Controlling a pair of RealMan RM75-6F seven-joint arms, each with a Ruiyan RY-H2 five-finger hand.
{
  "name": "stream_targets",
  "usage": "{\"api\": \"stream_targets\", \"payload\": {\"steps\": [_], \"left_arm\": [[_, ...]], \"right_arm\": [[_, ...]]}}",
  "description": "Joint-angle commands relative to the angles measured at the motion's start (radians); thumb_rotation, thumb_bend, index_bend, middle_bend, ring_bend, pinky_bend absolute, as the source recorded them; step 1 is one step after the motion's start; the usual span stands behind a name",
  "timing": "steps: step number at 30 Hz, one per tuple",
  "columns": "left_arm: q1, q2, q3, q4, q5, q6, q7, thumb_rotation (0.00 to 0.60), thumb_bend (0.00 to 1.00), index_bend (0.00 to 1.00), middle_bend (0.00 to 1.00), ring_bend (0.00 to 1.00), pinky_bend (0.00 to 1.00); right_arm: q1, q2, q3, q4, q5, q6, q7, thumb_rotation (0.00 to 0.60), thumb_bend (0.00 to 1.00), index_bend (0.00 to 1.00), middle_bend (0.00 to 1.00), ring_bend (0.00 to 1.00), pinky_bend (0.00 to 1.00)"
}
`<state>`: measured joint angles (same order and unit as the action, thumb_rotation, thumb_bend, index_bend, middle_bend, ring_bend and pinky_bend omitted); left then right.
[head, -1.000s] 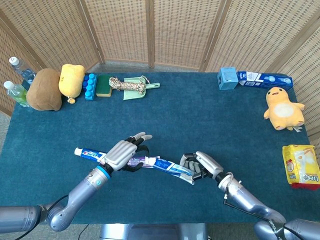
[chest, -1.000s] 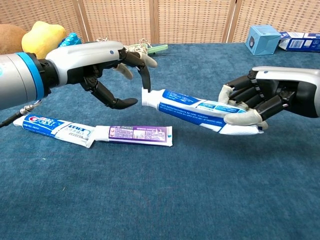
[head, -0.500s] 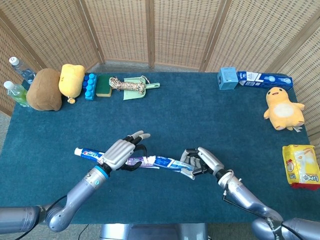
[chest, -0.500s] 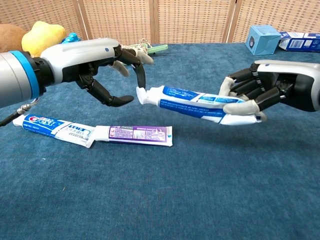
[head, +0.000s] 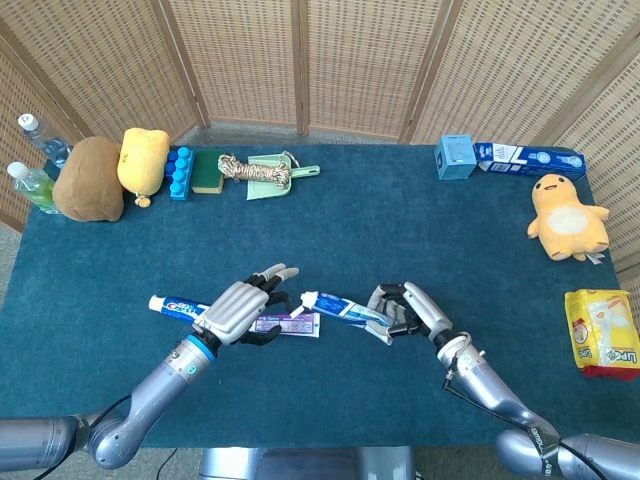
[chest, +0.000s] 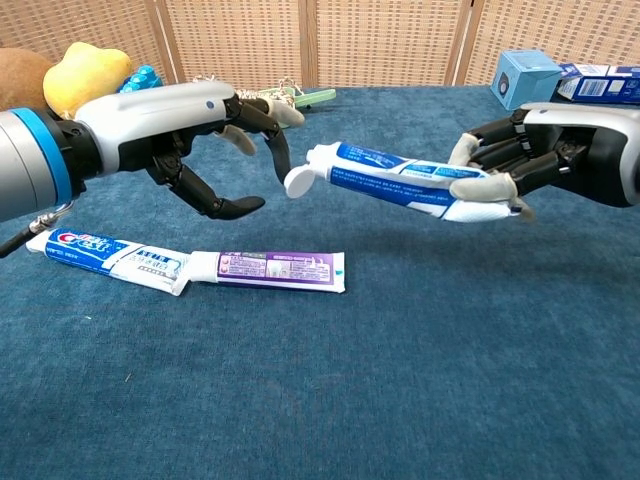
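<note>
Blue table (head: 400, 230) (two toothpaste tubes (chest: 185, 264) flat)

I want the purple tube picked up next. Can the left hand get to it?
Probably yes. The left hand is open, holds nothing, and hovers just above the purple tube, which lies flat on the cloth with nothing on top of it.

In the chest view the blue milk carton (chest: 603, 84) is cut by the right edge, and the brown plush (chest: 22, 76) by the left edge. The left hand (head: 240, 307) covers part of the purple toothpaste tube (head: 295, 326) in the head view. The print on the held toothpaste tube (chest: 400, 181) is too small to read.
</note>
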<state>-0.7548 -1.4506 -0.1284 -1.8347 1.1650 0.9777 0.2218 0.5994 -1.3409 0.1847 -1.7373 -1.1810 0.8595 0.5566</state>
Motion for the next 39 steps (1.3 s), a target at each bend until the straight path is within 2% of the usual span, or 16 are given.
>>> {"api": "stream_targets", "payload": {"steps": [1, 7, 15, 23, 31, 34, 39], "left_arm": [[0.0, -0.004, 0.0, 0.001, 0.004, 0.003, 0.001, 0.6, 0.36, 0.4, 0.06, 0.0, 0.15], [0.008, 0.006, -0.002, -0.014, 0.04, 0.035, 0.016, 0.6, 0.36, 0.35, 0.05, 0.0, 0.13], [0.067, 0.108, -0.005, -0.083, 0.097, 0.132, 0.01, 0.6, 0.35, 0.27, 0.05, 0.0, 0.12], [0.181, 0.264, 0.038, -0.145, 0.141, 0.245, -0.017, 0.6, 0.36, 0.26, 0.05, 0.0, 0.11], [0.334, 0.419, 0.118, -0.179, 0.141, 0.349, -0.06, 0.6, 0.35, 0.26, 0.05, 0.0, 0.11], [0.368, 0.44, 0.129, -0.172, 0.13, 0.365, -0.084, 0.6, 0.35, 0.26, 0.05, 0.0, 0.11], [0.411, 0.459, 0.134, -0.152, 0.104, 0.387, -0.114, 0.6, 0.35, 0.26, 0.05, 0.0, 0.1]], "right_arm": [[-0.002, 0.001, 0.007, -0.005, 0.01, -0.002, -0.002, 0.6, 0.55, 0.91, 0.75, 0.71, 0.76], [-0.004, 0.005, 0.012, -0.003, 0.013, -0.009, -0.019, 0.6, 0.55, 0.91, 0.75, 0.71, 0.76], [-0.021, 0.023, 0.004, 0.034, -0.017, -0.005, -0.026, 0.6, 0.55, 0.91, 0.75, 0.71, 0.76], [-0.044, 0.082, -0.004, 0.088, -0.015, -0.013, -0.032, 0.6, 0.54, 0.91, 0.74, 0.7, 0.76], [-0.08, 0.147, -0.024, 0.168, -0.041, -0.046, 0.043, 0.6, 0.53, 0.91, 0.74, 0.68, 0.74], [-0.084, 0.151, -0.034, 0.191, -0.049, -0.064, 0.052, 0.6, 0.52, 0.89, 0.73, 0.64, 0.7], [-0.085, 0.146, -0.047, 0.225, -0.069, -0.087, 0.069, 0.6, 0.5, 0.8, 0.66, 0.51, 0.5]]}}
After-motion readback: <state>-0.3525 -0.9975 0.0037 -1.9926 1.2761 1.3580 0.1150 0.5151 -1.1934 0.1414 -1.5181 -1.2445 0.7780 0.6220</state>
